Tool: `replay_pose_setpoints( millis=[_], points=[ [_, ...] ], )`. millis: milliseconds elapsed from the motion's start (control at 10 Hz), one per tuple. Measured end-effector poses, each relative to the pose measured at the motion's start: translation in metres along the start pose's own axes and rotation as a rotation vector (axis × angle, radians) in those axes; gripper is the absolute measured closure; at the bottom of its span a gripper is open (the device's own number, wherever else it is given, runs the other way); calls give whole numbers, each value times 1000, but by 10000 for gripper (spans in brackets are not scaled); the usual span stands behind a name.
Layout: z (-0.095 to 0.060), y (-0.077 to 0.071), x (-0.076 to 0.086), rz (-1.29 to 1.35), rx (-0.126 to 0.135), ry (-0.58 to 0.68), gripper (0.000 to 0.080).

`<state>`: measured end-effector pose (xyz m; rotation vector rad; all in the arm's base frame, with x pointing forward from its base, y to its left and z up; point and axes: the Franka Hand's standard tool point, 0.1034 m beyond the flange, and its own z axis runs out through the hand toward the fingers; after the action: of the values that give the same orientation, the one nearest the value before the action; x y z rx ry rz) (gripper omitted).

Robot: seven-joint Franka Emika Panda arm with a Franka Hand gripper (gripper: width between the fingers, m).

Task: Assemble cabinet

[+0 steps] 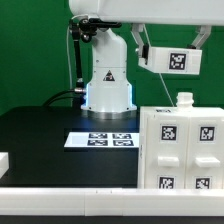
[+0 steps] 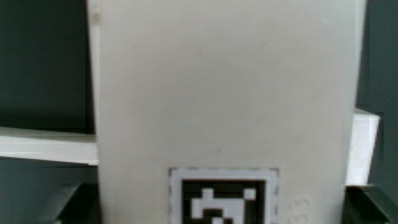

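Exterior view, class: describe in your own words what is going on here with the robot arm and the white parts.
The arm's gripper holds a white tagged panel up in the air, above and clear of the cabinet, which stands on the black table at the exterior view's right. The wrist view is nearly filled by that panel. The marker board lies flat in front of the robot base. The panel is not yet fitted to the cabinet.

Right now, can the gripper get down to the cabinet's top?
No: the gripper hangs above the cabinet but it already holds a white tagged panel, which hangs in between, so it could not grasp anything there.
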<state>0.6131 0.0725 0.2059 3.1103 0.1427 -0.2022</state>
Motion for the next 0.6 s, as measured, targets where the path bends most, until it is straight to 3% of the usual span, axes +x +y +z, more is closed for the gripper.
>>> replay_pose_setpoints(
  millis=[600],
  points=[
    [25,-24,11,-11,-1,19,245]
  ],
)
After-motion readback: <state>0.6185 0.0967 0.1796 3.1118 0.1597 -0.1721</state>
